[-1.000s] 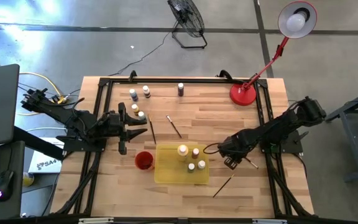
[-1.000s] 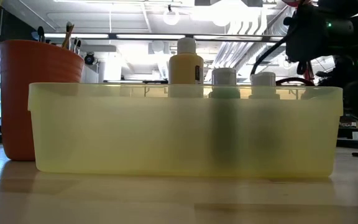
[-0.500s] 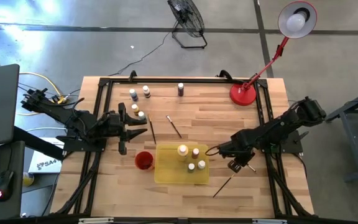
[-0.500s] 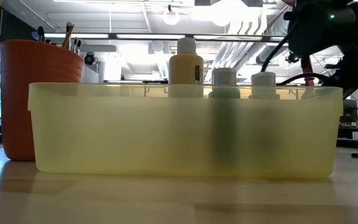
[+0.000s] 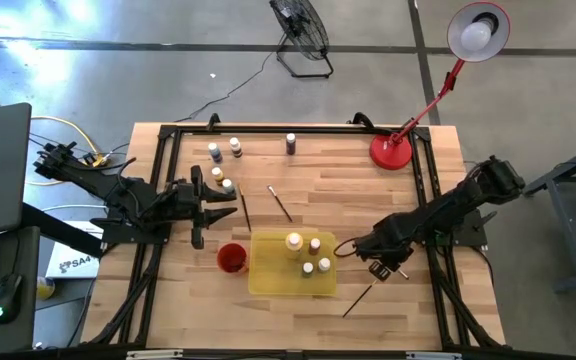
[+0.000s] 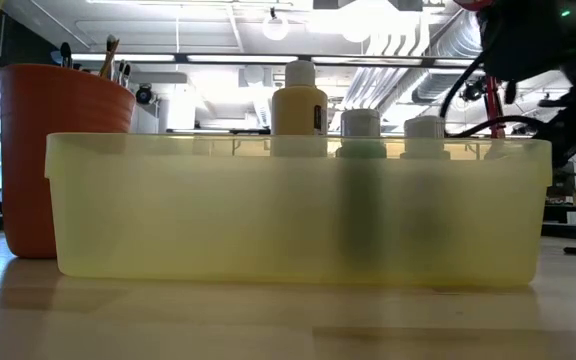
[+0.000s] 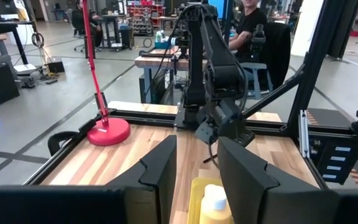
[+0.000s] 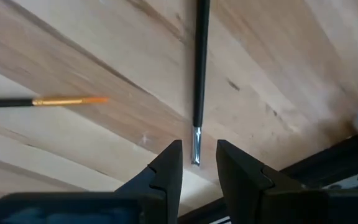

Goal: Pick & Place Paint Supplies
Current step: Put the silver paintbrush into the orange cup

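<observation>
Over on the left side, the left gripper (image 5: 200,208) is hanging above the pale wooden slatted table (image 5: 318,170), its two dark fingers (image 7: 160,171) standing apart with nothing between them. Just beyond it, two small pale-capped paint bottles (image 5: 222,180) are sitting close together on the wood, with two more pale-capped bottles (image 5: 225,149) farther back and a single dark bottle (image 5: 290,143) standing alone near the far edge. A thin dark paintbrush (image 5: 244,208) is lying right by the left gripper, and a second short dark brush (image 5: 280,203) is resting a little to its right.

The round red plastic cup (image 5: 231,258) is standing just beside the flat translucent yellow plastic tray (image 5: 268,278), brush handles poking from its top in the low view. Inside the tray, a larger yellowish bottle with a pale cap (image 5: 294,243) and three smaller capped bottles (image 5: 315,260) are standing upright.

Right of the tray, the right gripper (image 5: 380,266) is pointing down at the tabletop, its fingers (image 8: 166,174) parted and gripping nothing; the metal end of a long thin black-handled paintbrush (image 8: 199,74) is lying on the wood just ahead of the gap. Another brush with an orange tip (image 8: 42,101) is lying near it. A red desk lamp (image 5: 392,150) is sitting at the table's far right corner.
</observation>
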`<move>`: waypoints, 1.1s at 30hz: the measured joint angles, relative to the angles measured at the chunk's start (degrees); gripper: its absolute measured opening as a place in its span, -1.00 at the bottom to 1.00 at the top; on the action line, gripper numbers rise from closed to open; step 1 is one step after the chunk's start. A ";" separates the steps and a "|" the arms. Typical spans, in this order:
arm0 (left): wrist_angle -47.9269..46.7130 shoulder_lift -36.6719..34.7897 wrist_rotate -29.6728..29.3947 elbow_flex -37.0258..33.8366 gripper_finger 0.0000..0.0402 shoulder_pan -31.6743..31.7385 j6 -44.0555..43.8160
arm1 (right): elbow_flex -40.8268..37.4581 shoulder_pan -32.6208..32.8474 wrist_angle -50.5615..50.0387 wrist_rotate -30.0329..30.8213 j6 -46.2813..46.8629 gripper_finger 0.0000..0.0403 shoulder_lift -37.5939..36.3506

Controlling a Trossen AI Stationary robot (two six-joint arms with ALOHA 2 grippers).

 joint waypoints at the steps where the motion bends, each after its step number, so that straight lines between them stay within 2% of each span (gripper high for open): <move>1: 0.01 0.00 0.00 0.00 -0.42 0.00 0.00 | 0.00 0.83 0.02 0.36 0.91 -0.55 0.00; 9: 0.00 0.00 -0.02 0.00 -0.42 0.00 0.00 | -0.02 6.40 1.25 1.99 4.31 -0.55 -0.02; 14: 0.02 0.00 -0.02 0.00 -0.42 0.00 0.00 | -0.04 8.32 5.74 2.44 5.63 -0.55 -0.02; 22: 0.02 0.00 -0.02 0.00 -0.42 0.00 0.00 | -0.04 10.16 2.94 8.28 11.03 -0.55 -0.02; 33: 0.02 0.00 -0.02 0.00 -0.42 0.00 -0.01 | -2.25 11.32 3.74 6.19 12.64 -0.55 -0.04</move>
